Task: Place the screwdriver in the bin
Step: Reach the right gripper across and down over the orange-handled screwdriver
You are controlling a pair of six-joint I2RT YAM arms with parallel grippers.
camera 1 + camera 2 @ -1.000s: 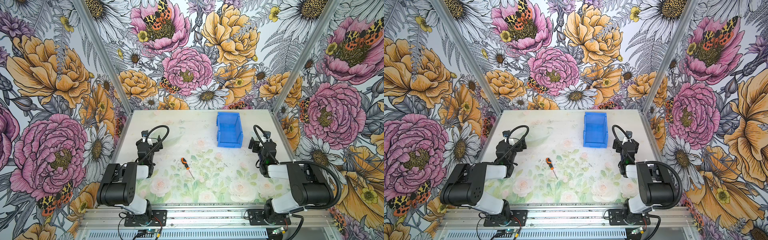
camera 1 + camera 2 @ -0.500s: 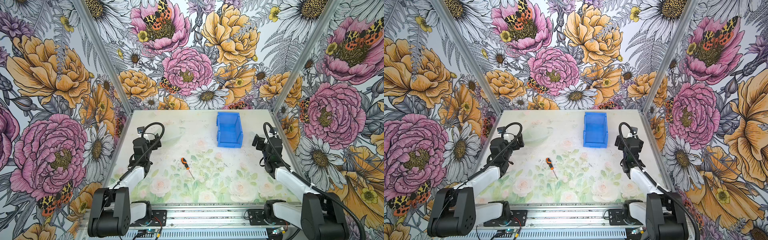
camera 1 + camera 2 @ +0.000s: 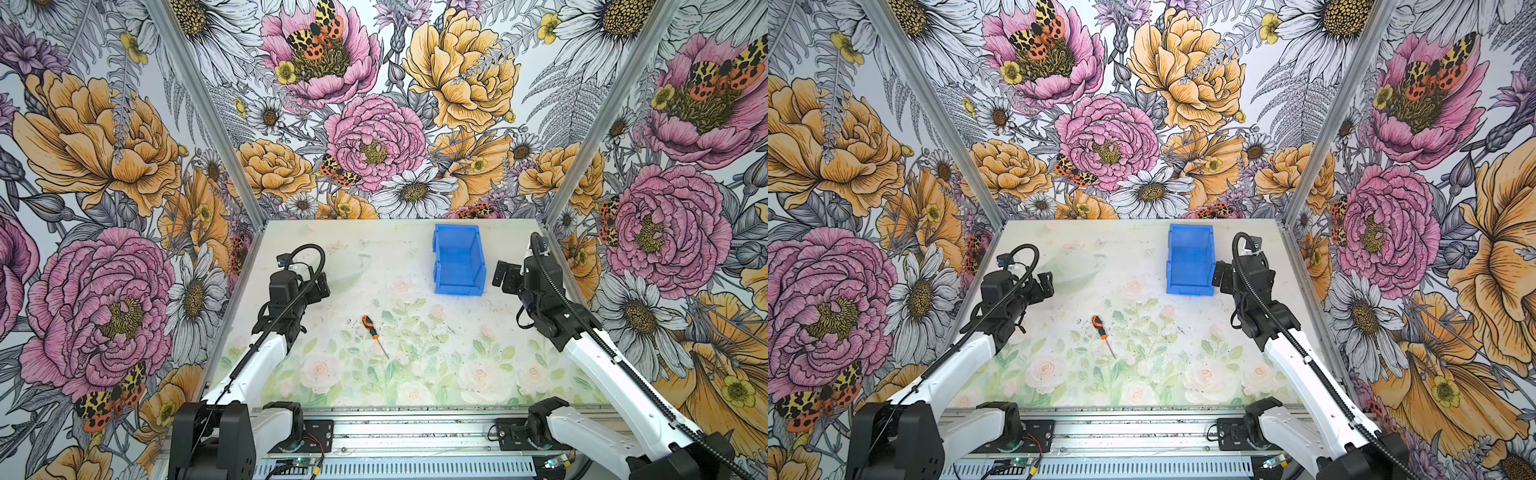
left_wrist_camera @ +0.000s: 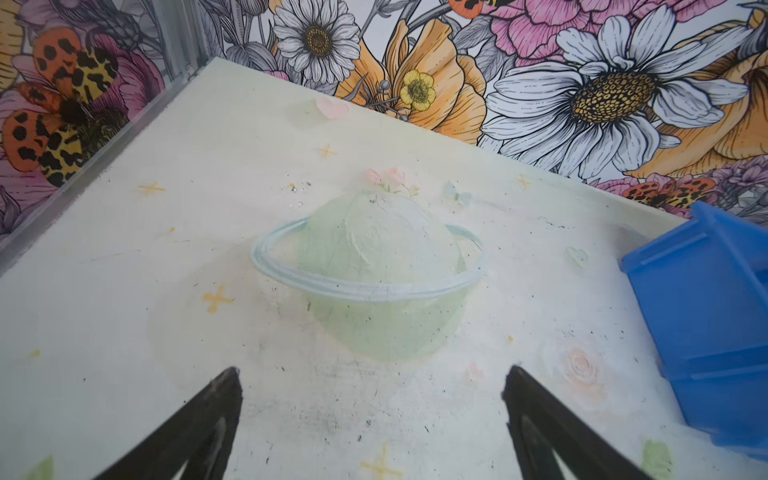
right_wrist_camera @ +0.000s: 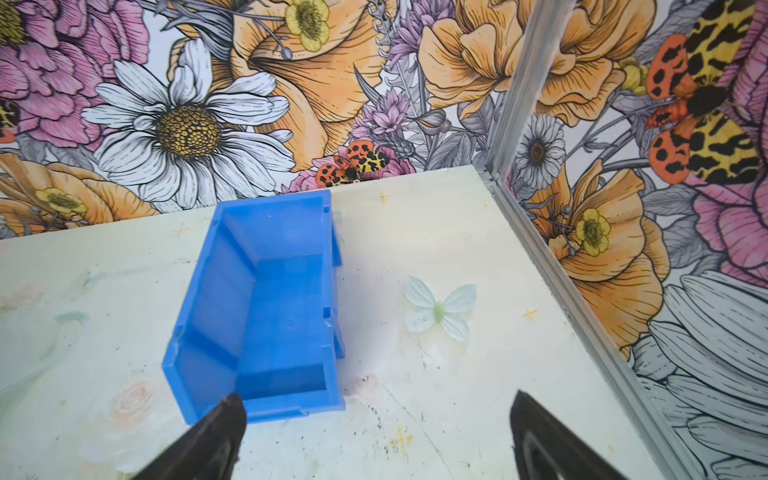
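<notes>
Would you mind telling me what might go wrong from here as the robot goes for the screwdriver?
The screwdriver lies flat on the table; a pinch on its thin shaft may slip or scrape the surface. The right claw, open, hangs close beside the bin, so swinging across could nudge it.

White links [image 3: 262, 365] meet black joints [image 3: 548, 326], ribbed cables [image 3: 309, 247] and black end effectors [image 3: 321, 286] [image 3: 504, 276].

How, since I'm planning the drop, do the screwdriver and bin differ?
The screwdriver is small and slender; the bin is bigger and boxy. The screwdriver has an orange-and-black handle and silver shaft; the bin is all blue. The screwdriver lies flat near the middle; the bin stands upright farther back. Both rest on the table.
</notes>
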